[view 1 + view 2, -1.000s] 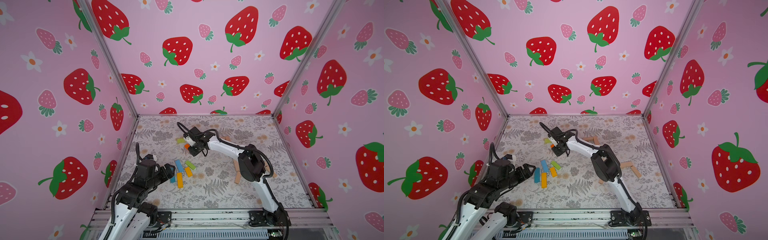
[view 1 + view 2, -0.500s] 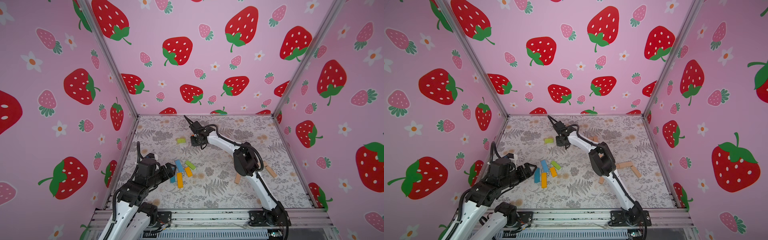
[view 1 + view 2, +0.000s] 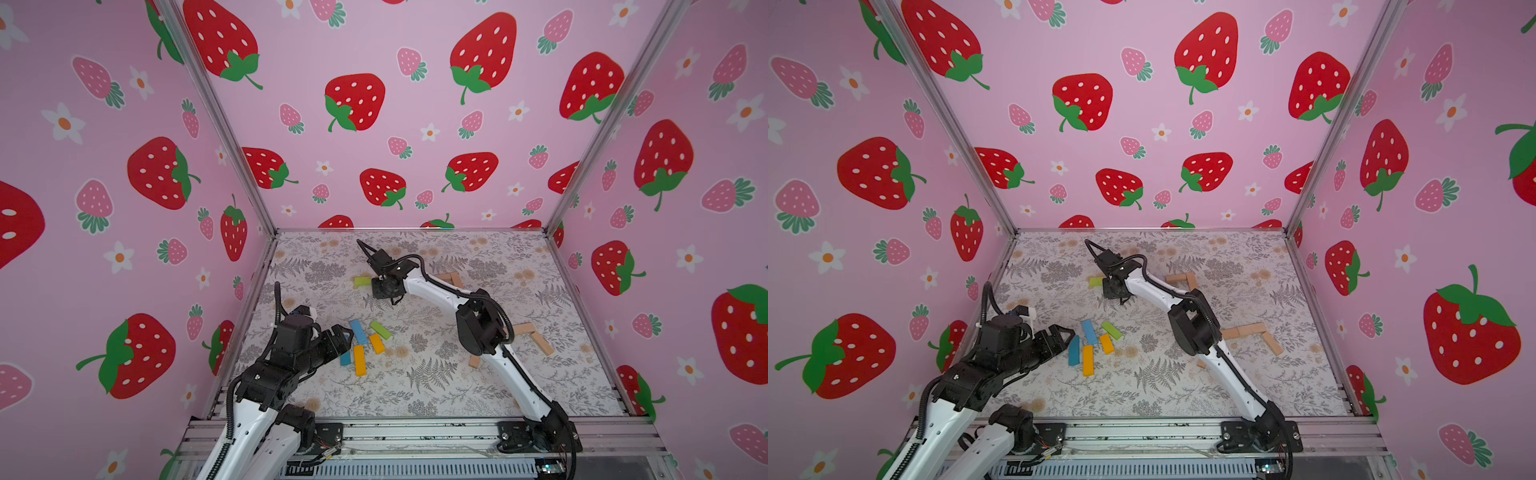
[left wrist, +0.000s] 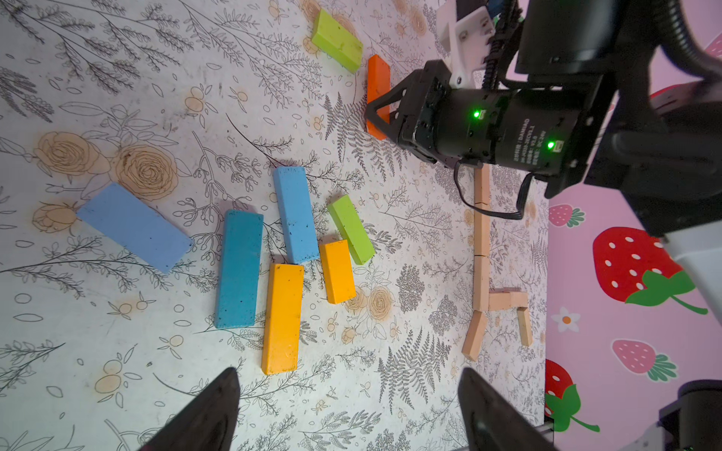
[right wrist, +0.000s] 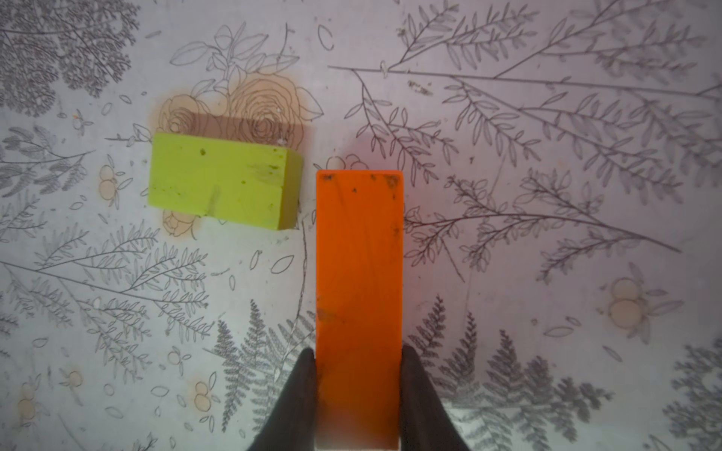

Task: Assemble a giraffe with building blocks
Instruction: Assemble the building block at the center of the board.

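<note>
My right gripper (image 5: 358, 351) is shut on one end of an orange block (image 5: 358, 273); both fingers (image 5: 301, 390) press its long sides. The block's free end lies close beside a lime green block (image 5: 222, 181), apart from it. In both top views this gripper (image 3: 384, 286) (image 3: 1115, 289) points down at the mat's far middle, next to that green block (image 3: 362, 281). My left gripper (image 3: 343, 334) (image 4: 347, 380) is open and holds nothing, just short of a cluster of blue (image 3: 357, 331), green (image 3: 380, 330), yellow (image 3: 359, 360) and teal (image 3: 345, 358) blocks.
Plain tan blocks (image 4: 482, 234) lie end to end in a long line with short branches at one end, on the right side of the mat (image 3: 528, 330). More tan ones (image 3: 449, 277) sit behind the right arm. A light blue block (image 4: 134, 226) lies apart from the cluster. Strawberry walls (image 3: 665, 291) enclose the mat.
The right arm has swung its elbow leftward and turned its wrist near the far green block, still holding the orange block. The left arm has not moved.
</note>
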Controlling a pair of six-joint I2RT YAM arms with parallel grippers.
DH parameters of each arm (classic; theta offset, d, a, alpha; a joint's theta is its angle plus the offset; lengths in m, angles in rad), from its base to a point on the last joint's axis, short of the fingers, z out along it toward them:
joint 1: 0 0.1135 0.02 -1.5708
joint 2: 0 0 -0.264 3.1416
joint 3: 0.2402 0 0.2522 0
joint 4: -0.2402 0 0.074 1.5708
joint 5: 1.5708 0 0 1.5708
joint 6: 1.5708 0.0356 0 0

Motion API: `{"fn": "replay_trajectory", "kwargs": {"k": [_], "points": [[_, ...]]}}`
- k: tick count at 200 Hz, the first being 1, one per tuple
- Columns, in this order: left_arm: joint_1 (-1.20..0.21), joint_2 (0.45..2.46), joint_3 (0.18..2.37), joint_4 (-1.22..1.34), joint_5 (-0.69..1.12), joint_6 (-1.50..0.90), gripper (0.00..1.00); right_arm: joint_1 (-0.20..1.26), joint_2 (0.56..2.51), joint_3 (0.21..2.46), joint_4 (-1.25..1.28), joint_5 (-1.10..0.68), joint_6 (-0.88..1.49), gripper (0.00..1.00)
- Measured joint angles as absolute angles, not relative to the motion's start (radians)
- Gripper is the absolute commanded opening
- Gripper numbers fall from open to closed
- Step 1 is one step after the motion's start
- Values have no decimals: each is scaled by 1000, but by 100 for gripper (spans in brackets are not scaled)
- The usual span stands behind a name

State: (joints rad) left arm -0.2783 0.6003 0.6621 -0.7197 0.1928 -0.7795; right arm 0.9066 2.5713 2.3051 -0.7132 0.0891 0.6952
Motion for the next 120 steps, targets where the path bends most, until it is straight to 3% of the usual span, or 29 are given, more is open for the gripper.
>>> {"fn": "replay_trajectory", "kwargs": {"k": [68,120], "points": [[-274,596,662,-714,195,-777,89,910,2573,2305,-717,89,716,46],[-273,590,662,-715,195,-770,89,910,2574,2305,-716,80,735,34]]}}
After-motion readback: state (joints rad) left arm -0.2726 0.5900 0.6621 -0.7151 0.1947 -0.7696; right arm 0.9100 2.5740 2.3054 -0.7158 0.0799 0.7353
